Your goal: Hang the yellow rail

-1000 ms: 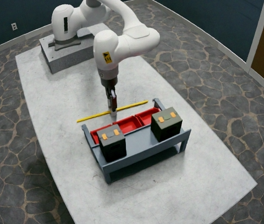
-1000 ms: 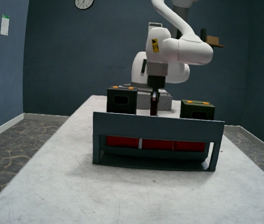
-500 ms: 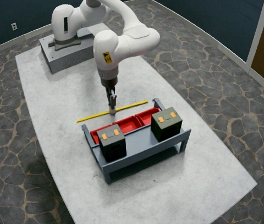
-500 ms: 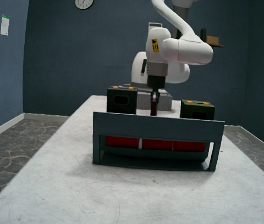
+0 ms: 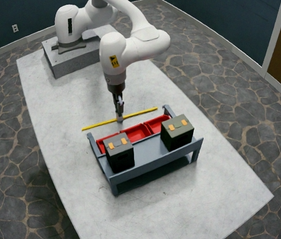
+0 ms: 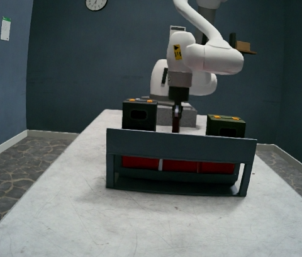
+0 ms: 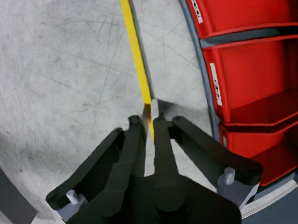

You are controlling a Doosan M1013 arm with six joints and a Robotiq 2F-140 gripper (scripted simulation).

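The yellow rail lies flat on the table, just behind the grey rack and roughly parallel to it. It also shows in the wrist view, running away from the fingers alongside the red bins. My gripper points straight down at the rail's middle, and its fingers are shut on the rail at table height. In the exterior view the gripper drops behind the rack's back panel, which hides the rail. I cannot make out the hooks.
Two dark boxes with orange clips stand on the rack's upper shelf. Red bins sit in the rack's lower row, close to the rail. The arm's grey base block is at the table's far end.
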